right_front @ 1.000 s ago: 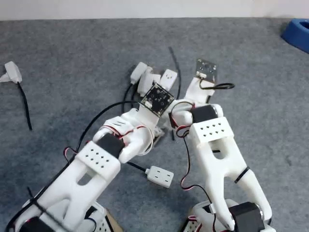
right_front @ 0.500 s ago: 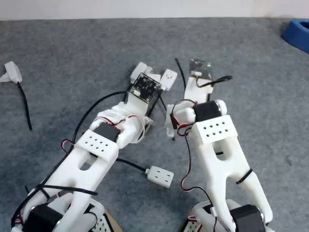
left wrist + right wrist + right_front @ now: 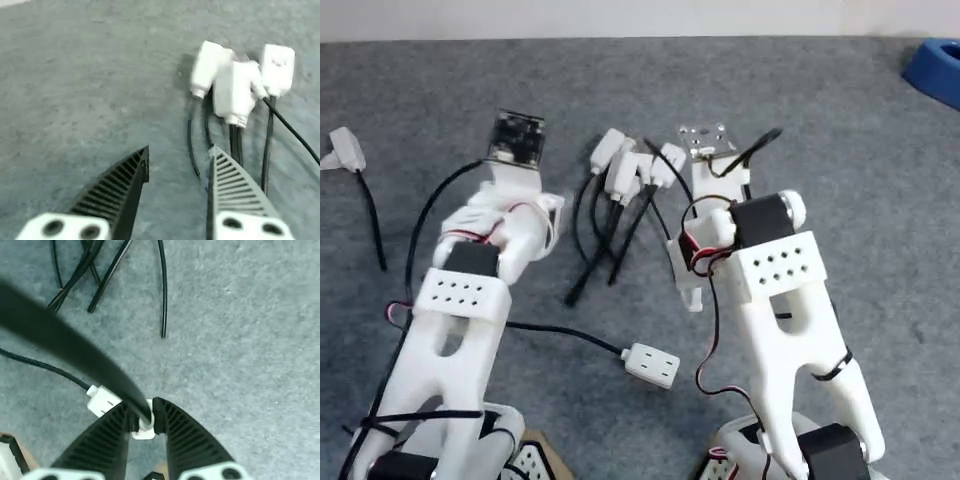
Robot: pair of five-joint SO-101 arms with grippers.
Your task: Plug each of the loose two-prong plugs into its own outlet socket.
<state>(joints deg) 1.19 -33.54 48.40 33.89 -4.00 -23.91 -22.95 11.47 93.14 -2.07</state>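
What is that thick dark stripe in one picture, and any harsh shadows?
Right wrist view: the stripe is the black cable of the plug in the pincer, near the camera. Left wrist view: white plugs cast faint shadows. High view: even light.

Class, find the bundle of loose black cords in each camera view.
High view: black cords run from the white plastic plug cluster, between the arms.
Left wrist view: cords trail from that cluster toward the open left gripper.
Right wrist view: cords lie beyond the right gripper.
Shared landmark: grey carpet.
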